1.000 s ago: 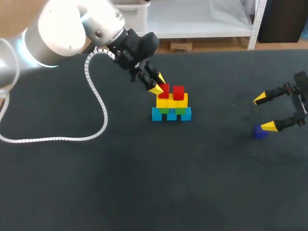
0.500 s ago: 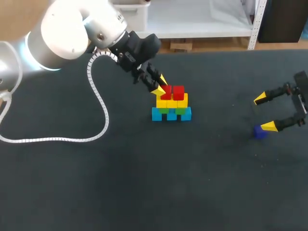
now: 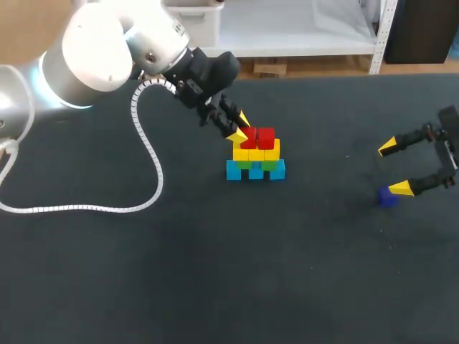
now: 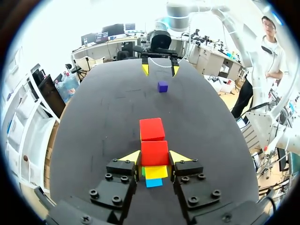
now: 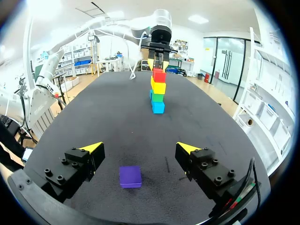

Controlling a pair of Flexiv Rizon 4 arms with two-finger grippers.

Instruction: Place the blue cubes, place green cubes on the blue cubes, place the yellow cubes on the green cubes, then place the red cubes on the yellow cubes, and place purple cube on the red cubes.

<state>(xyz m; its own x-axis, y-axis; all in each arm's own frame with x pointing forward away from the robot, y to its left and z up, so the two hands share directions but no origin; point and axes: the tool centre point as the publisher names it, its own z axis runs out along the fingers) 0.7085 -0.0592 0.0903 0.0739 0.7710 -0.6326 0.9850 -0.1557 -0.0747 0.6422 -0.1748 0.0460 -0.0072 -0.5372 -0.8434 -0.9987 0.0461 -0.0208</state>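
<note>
A cube stack (image 3: pixel 256 156) stands mid-table: blue cubes (image 3: pixel 256 171) at the base, green above them, then yellow cubes (image 3: pixel 256 152), then two red cubes side by side. My left gripper (image 3: pixel 239 127) is shut on the left red cube (image 3: pixel 248 136), which rests on the yellow row. In the left wrist view this red cube (image 4: pixel 154 153) sits between both fingers of that gripper (image 4: pixel 155 157), with the second red cube (image 4: pixel 152 129) just ahead. A purple cube (image 3: pixel 387 197) lies at the right. My right gripper (image 3: pixel 395 167) stands open just beyond it, with the purple cube (image 5: pixel 130 176) under the open gripper (image 5: pixel 140 147).
The left arm's white coiled cable (image 3: pixel 147 154) loops down onto the dark table (image 3: pixel 215 272) at the left. The stack (image 5: pixel 158 91) and left gripper (image 5: pixel 158 61) show far ahead in the right wrist view.
The left gripper has shifted slightly right and down with the red cube, settling it beside the other red cube. The right arm has not moved.
</note>
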